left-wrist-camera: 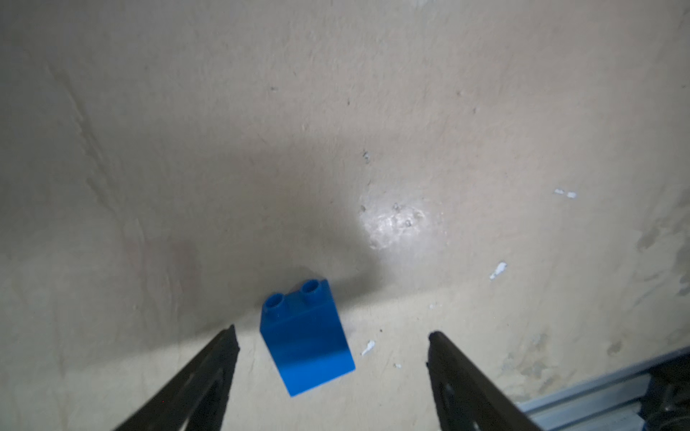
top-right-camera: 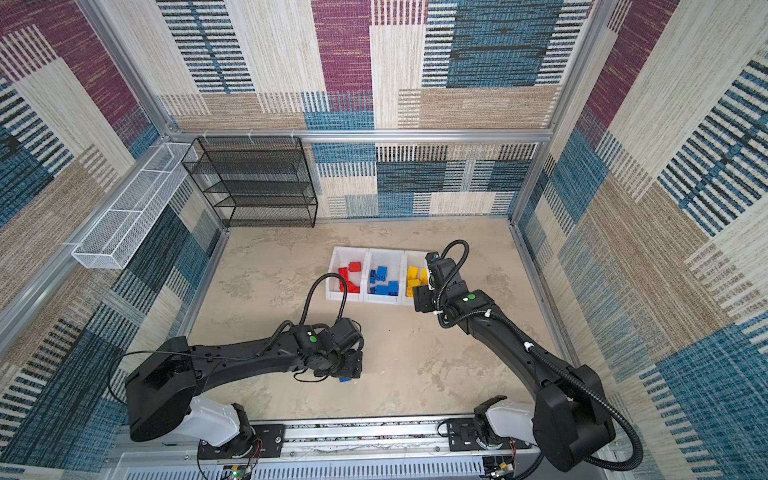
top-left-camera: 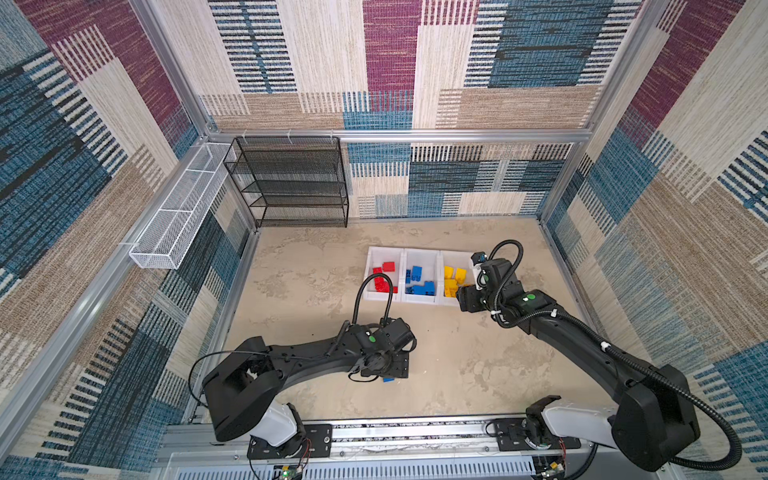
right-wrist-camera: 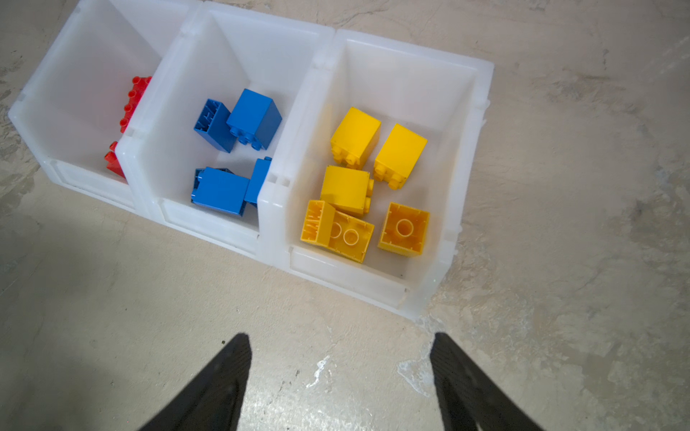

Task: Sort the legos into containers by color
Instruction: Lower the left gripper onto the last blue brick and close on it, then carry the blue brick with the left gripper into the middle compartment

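Glossy plastic legos (right-wrist-camera: 354, 134), matt plastic containers (right-wrist-camera: 410, 50)

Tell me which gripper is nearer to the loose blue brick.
Left. The left gripper hangs over the blue brick, jaws open beside it; the right gripper is far off, at the bin of yellow bricks.

Both top views bright and even, lit from overhead. Walls (top-left-camera: 83, 208) stretch and lean toward the edges, wide-lens look. Soft-edged shadows lie on the table (top-left-camera: 457, 365). Left wrist view dimmer: a broad grey shadow crosses the table, one glare patch (left-wrist-camera: 395, 224) shines white, the blue brick (left-wrist-camera: 306, 336) looks soft and smeared. Right wrist view crisp on the bins (right-wrist-camera: 481, 112), with shade in one corner.
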